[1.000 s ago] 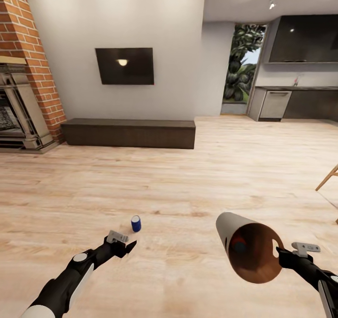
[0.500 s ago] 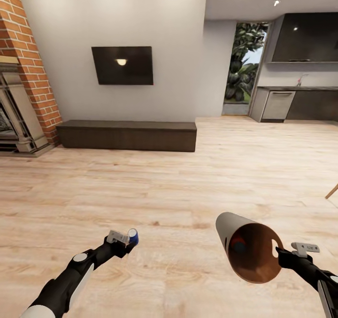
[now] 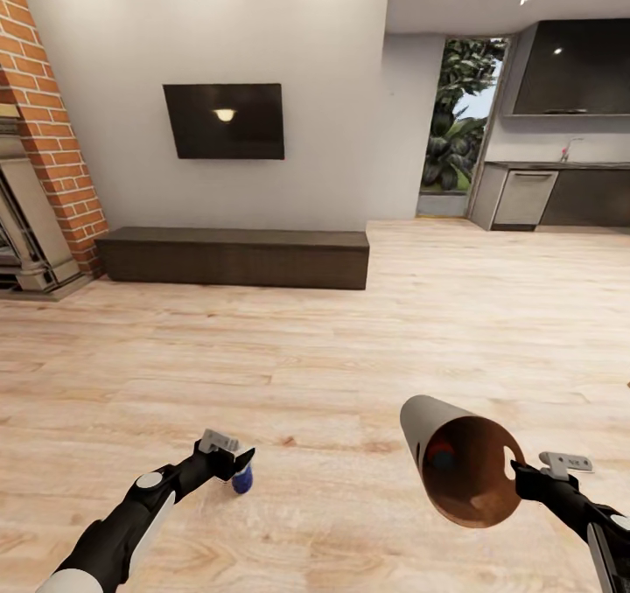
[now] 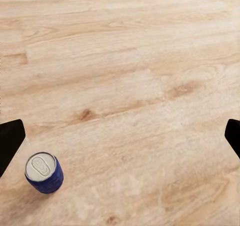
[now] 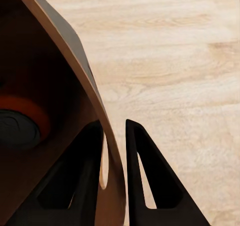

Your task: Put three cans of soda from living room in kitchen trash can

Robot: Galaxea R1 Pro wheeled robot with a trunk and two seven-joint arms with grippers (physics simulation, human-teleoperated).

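One dark blue soda can (image 3: 242, 481) is left to collect; upright on the plank floor (image 3: 350, 339), silver top up, at about 5 o'clock just beside the left gripper (image 3: 234, 458). In the left wrist view the can (image 4: 44, 173) stands close against one black fingertip (image 4: 10, 142), the other finger (image 4: 233, 136) well apart: jaws wide, nothing held, can off-centre. Judgement: shift the gripper sideways to centre the can between the fingers, drop low, close on mid-body; a push from that near finger would tip it.

At 3 o'clock the right gripper (image 3: 525, 475) is clamped on the rim of the grey trash bin (image 3: 462, 466), tilted mouth-forward, orange can (image 3: 440, 457) inside. In the wrist view, fingers (image 5: 145, 181) straddle the wall (image 5: 107, 156). Keep the bin from tilting further.
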